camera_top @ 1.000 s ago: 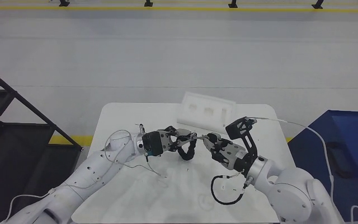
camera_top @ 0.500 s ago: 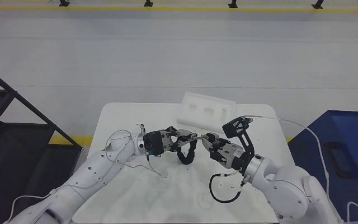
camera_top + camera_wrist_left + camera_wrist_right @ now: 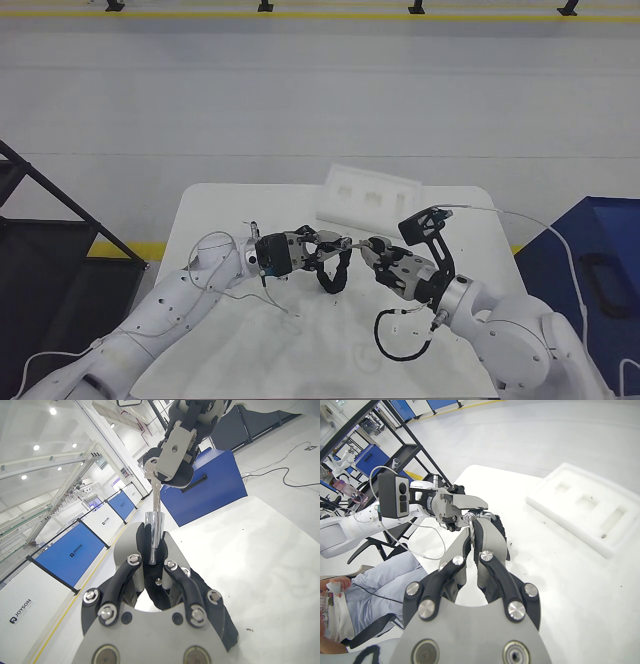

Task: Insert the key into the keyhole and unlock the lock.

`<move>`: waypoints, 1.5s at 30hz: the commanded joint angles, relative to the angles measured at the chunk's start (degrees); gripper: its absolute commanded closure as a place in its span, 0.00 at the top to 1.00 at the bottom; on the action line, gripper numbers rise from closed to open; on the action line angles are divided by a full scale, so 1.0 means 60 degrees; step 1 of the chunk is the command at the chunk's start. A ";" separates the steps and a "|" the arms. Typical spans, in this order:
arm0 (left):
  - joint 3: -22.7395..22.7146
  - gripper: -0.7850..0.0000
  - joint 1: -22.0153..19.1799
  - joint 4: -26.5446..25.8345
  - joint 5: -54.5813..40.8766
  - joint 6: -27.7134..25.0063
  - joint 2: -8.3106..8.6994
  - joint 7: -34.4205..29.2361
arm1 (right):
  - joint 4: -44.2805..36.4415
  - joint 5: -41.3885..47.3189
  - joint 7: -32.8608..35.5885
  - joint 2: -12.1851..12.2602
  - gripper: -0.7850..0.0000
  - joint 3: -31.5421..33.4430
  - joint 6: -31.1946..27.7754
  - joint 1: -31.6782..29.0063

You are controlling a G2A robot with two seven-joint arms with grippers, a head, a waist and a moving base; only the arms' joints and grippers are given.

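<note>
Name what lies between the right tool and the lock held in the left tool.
The key: head pinched in the right tool, blade spanning the gap to the chrome end of the lock, seen in the left wrist view.

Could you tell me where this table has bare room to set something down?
Bare: the far left corner of the table, left of the white foam tray, and the near strip between the two arms. Crowded: the centre, where the left gripper holds the lock against the key in the right gripper.
</note>
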 commanded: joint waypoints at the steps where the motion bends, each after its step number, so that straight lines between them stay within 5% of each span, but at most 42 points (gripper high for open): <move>1: -0.0026 0.00 0.0015 -0.0004 0.0018 -0.0029 -0.0011 0.0017 | 0.0026 0.0024 -0.0007 -0.0001 0.00 0.0000 -0.0013 0.0019; 40: -0.0538 0.00 0.0302 -0.0043 0.0271 -0.0449 -0.0193 -0.0042 | 0.0561 -0.0469 0.0214 -0.0118 0.00 -0.0950 0.0336 0.0717; 41: -0.0551 0.00 0.0307 -0.0030 0.0248 -0.0489 -0.0197 -0.0035 | 0.0571 -0.0449 0.0219 -0.0119 0.38 -0.0944 0.0320 0.0725; 42: -0.0569 0.00 0.0310 -0.0018 0.0220 -0.0522 -0.0201 -0.0024 | 0.0576 -0.0439 0.0234 -0.0118 1.00 -0.0927 0.0287 0.0736; 45: -0.0624 0.00 0.0313 0.0024 0.0101 -0.0742 -0.0208 -0.0010 | 0.0562 -0.0421 0.0371 -0.0101 1.00 -0.0853 0.0088 0.0753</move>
